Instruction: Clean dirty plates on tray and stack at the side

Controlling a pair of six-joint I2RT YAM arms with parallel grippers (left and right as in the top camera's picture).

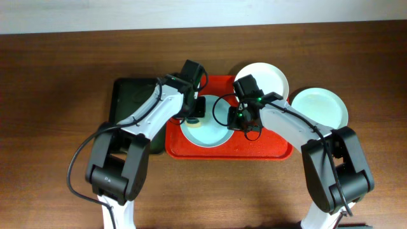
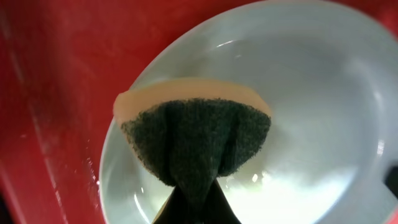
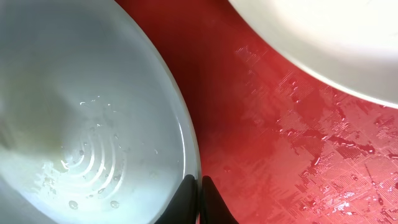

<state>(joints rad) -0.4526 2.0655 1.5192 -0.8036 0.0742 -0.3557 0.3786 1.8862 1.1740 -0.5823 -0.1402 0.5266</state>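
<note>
The tray (image 1: 254, 147) is red, the plate (image 2: 311, 93) pale blue-green, the sponge (image 2: 196, 134) dark green and peach.

A dark brown wood-grain table (image 1: 57, 76) fills nearly the whole view, evenly lit, with a plain off-white band (image 1: 127, 13) running along its far edge.

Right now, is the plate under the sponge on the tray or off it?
On it: the plate lies flat inside the red tray, under the sponge.

likely a lab: robot arms (image 1: 150, 116) at a wooden table (image 1: 51, 191).
</note>
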